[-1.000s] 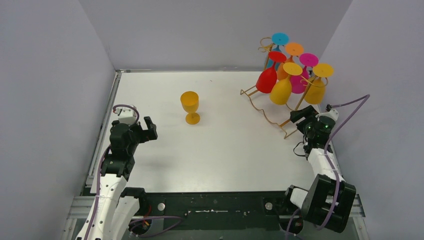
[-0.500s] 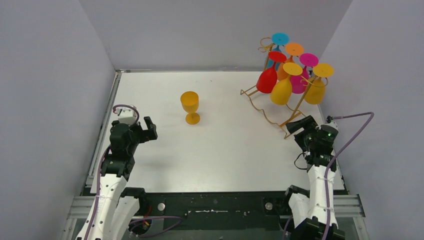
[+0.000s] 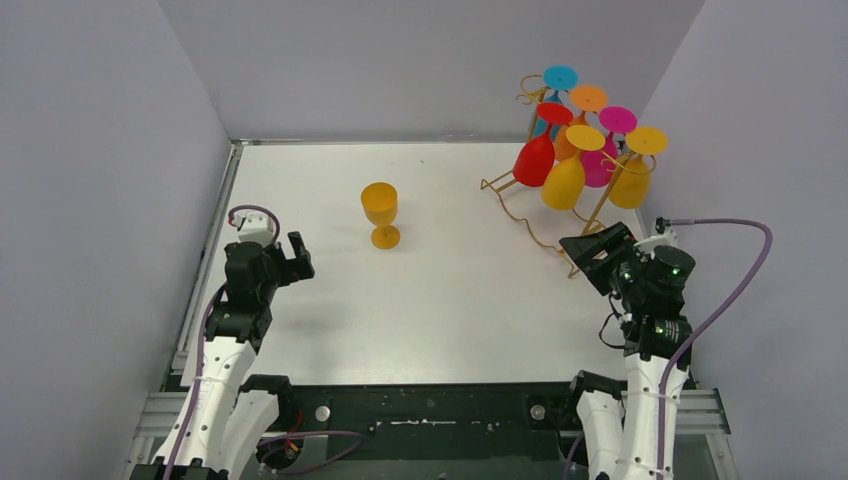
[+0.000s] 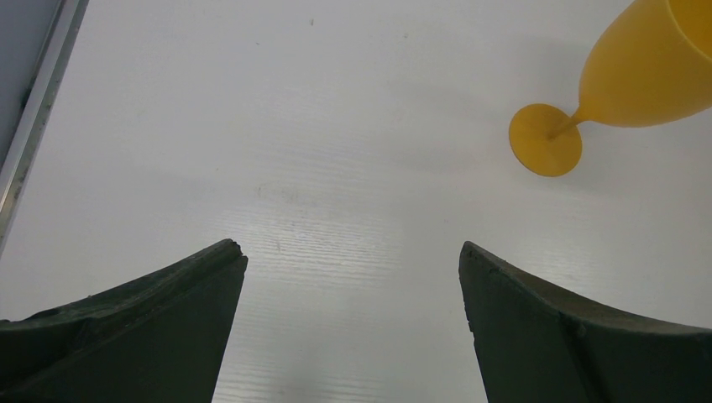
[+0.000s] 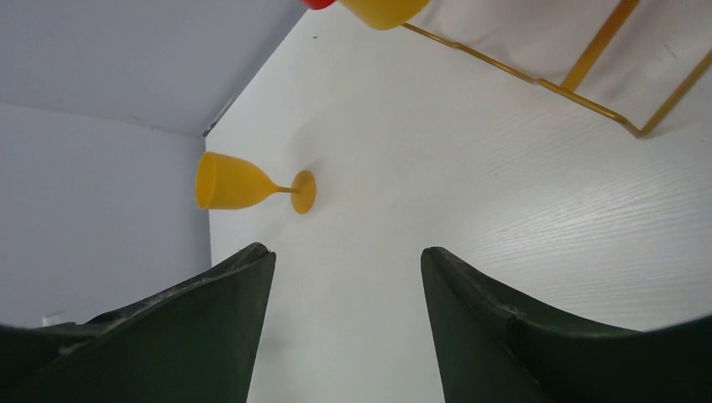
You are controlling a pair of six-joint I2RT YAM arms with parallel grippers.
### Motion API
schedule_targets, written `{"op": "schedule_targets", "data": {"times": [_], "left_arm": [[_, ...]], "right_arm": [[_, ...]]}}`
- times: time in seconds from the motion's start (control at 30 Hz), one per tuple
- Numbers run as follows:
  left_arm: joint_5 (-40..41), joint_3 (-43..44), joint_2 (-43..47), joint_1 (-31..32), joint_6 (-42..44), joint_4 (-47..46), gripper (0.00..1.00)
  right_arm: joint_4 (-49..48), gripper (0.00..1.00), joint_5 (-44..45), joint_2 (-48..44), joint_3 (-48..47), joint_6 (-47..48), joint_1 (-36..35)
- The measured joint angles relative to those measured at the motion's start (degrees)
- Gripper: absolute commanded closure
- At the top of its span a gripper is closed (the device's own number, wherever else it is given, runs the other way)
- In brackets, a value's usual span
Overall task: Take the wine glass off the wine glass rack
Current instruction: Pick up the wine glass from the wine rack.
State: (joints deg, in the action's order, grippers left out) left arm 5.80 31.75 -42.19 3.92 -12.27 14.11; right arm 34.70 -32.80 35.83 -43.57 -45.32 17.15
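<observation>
Standing on the tabletop [image 3: 450, 300], one glass [image 3: 380, 215] is already taken off the rack [image 3: 600, 207]; six are left hanging, left hand [image 3: 297, 255] and right hand [image 3: 590, 250] held apart, empty

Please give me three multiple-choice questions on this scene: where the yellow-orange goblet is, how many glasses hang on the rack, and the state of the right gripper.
1. The yellow-orange plastic goblet is: A. upright on the white table, apart from the gold wire rack; B. hung from a hook; C. lying on its side.
2. Upside-down coloured plastic wine glasses on the rack: A. four; B. six; C. eight.
3. The right gripper is: A. shut on a glass; B. shut on wire; C. open, empty.
Answers: 1 A, foot on bare table; 2 B, six round feet show; 3 C, fingers apart, nothing between.
</observation>
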Motion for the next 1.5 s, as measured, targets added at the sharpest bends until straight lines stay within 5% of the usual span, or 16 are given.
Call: {"op": "schedule_targets", "data": {"times": [0.27, 0.67, 0.93, 1.5], "left_arm": [[0.2, 0.1, -1.4, -0.3, -1.8, 0.3, 0.03], [2.0, 1.6, -5.1, -0.3, -2.1, 1.3, 0.03], [1.9, 2.7, -6.6, -0.3, -2.0, 2.6, 0.03], [1.4, 2.8, -9.0, 0.4, -0.9, 2.8, 0.03]], "right_arm": [[6.6, 0.41, -3.9, 5.1, -16.3, 3.4, -2.7], [10.2, 0.42, 2.6, 36.3, -54.3, 10.8, -7.5], [10.1, 0.42, 8.5, 48.7, -62.5, 10.4, -5.8], [7.3, 0.51, 5.6, 53.1, -60.7, 10.2, -2.1]]}}
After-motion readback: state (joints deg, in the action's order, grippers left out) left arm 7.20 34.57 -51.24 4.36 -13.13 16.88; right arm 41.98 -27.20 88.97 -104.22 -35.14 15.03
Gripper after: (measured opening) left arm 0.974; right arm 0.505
